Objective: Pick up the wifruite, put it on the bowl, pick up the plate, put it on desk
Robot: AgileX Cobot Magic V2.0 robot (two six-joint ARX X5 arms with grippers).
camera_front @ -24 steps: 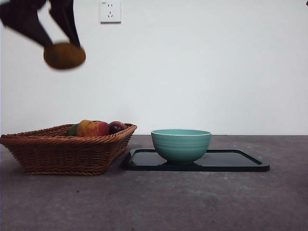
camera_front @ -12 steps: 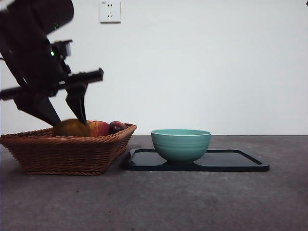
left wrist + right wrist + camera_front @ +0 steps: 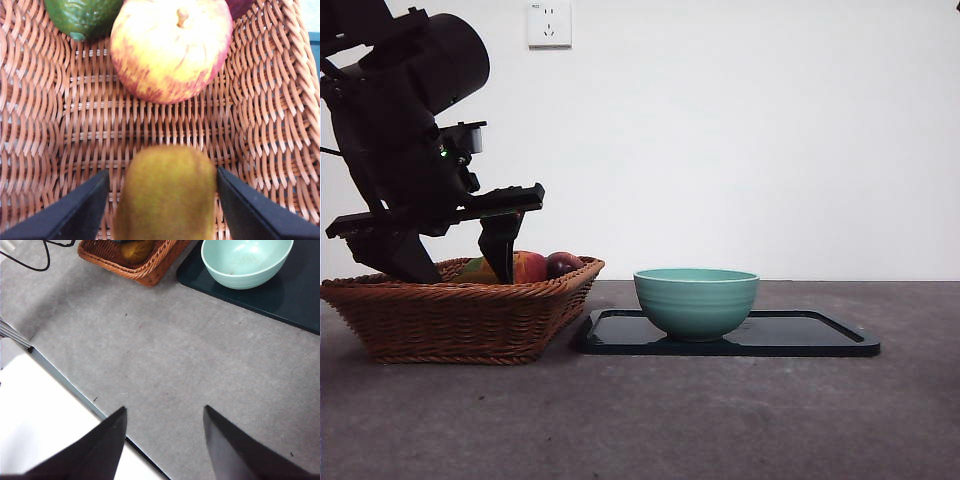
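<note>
A plain white wall (image 3: 750,140) fills the far side of the scene, bare and evenly lit, with no strong shadows on it. High on its left part sits a white wall socket (image 3: 549,23), its slots faintly visible. The wall meets the far edge of the tabletop (image 3: 650,420) in a straight level line. The tabletop is dark grey, matte and slightly mottled, and stretches wide toward the near side. Seen from the right wrist view, it looks lighter grey with a few small dark specks, and it ends at a thin dark edge strip (image 3: 75,392). Beyond that edge lies a white surface (image 3: 40,430), and a black cable (image 3: 35,260) hangs above the tabletop near a corner of the view.
</note>
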